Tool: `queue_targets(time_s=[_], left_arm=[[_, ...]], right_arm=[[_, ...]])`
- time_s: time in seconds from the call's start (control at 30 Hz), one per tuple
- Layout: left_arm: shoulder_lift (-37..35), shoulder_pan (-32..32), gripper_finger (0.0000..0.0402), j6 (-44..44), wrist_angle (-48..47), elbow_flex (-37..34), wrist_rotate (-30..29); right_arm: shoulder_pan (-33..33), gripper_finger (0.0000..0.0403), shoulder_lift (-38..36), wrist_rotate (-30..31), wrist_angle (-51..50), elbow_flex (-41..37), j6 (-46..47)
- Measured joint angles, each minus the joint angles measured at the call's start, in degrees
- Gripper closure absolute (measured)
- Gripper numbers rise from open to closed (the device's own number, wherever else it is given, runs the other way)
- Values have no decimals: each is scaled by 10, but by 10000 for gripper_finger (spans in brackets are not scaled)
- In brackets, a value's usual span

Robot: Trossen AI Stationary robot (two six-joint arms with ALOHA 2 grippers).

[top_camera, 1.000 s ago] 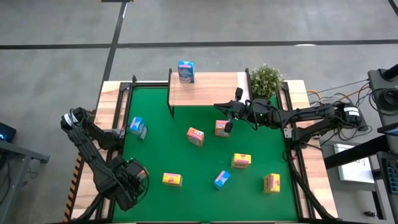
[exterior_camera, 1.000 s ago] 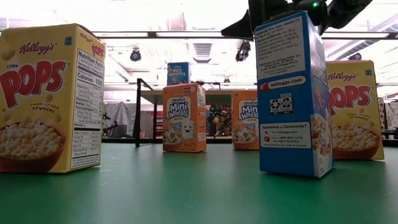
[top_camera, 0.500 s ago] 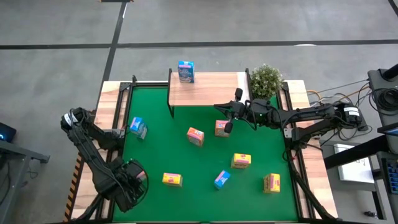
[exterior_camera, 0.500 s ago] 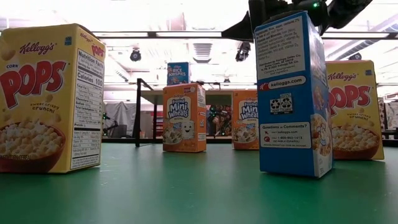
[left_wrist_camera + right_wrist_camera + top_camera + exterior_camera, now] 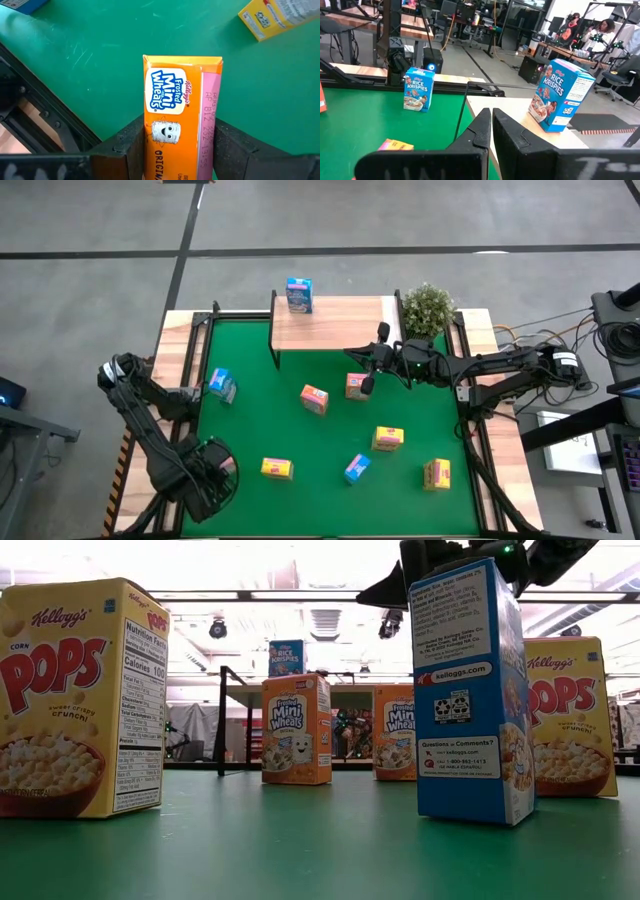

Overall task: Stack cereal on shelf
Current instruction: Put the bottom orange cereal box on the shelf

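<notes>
One blue cereal box [image 5: 298, 294] stands on the shelf [image 5: 340, 322] from above, others scattered over the green mat [image 5: 260, 420]; the right gripper [image 5: 366, 384] hovers by an orange box [image 5: 355, 385]. Low down, a yellow Pops box [image 5: 80, 700] looms nearest. The left gripper [image 5: 172, 145] clamps a Mini-Wheats box [image 5: 180, 112] (fingers pressed on both sides). The right gripper's fingers [image 5: 482, 127] are closed, empty.

Cut off at the lower edge of the left wrist view: the orange box [image 5: 181, 122] between the left claw [image 5: 181, 150] fingers. Cropped at the left edge of the low view: the yellow box [image 5: 75, 700]. People at upper right of the right wrist view.
</notes>
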Motion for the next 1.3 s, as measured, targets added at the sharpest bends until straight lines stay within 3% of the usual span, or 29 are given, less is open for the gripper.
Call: queue_targets(time_s=[0.4, 0.6, 1.07, 1.3], left_arm=[[0, 0, 239, 0, -39, 66, -68], [0, 2, 239, 21, -60, 90, -135], [0, 80, 239, 211, -101, 180, -382], [0, 134, 239, 328, -100, 213, -419]], right_arm=[[0, 394, 0, 0, 0, 0, 0], [0, 394, 0, 0, 0, 0, -1], [0, 394, 0, 0, -5, 0, 5], [0, 394, -2, 0, -6, 0, 4]])
